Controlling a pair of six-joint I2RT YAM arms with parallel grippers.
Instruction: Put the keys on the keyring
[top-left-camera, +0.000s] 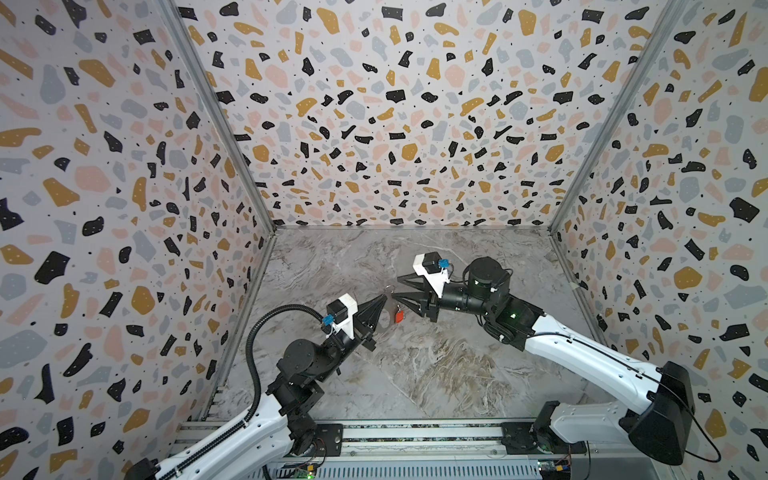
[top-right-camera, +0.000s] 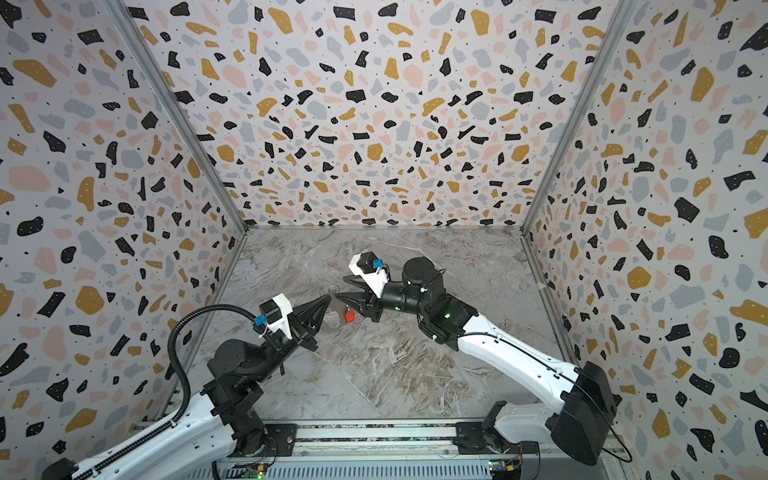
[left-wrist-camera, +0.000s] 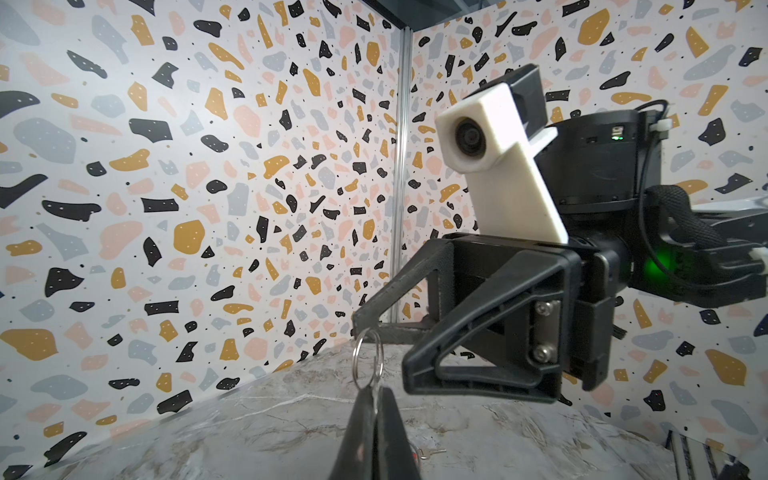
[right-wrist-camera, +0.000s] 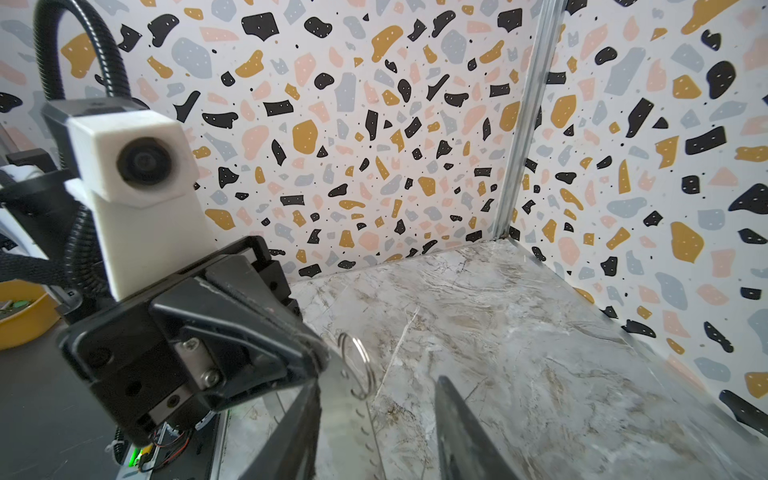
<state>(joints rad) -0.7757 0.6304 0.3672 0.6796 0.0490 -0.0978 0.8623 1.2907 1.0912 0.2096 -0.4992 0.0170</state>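
My left pincer (top-left-camera: 382, 298) is shut tight on the keyring (top-left-camera: 385, 319) and holds it up in the air over the middle of the bench (top-left-camera: 415, 374). A little wire ring (left-wrist-camera: 355, 363) pokes out past my fingertips, and the flat grey part of the keyring hangs down under them. My right pincer (top-left-camera: 395, 287) is open and holds nothing. The little wire ring is right at the gap between its two tips, and I cannot tell if a tip touches it. Just beside the keyring, on my right arm's side, I see one key (left-wrist-camera: 430, 451) with its red tag (top-left-camera: 399, 316). I cannot tell if it hangs on the keyring or lies on the bench under it. I do not see the other key. I think all these things are very light, hard and stiff. The metal is smooth, so it could slip or spin in my grip. The key is tiny and thin, so I would take it by the red tag, which is fatter and less slippy, and leave its hole end free. The keyring is best pinched on its flat sides.
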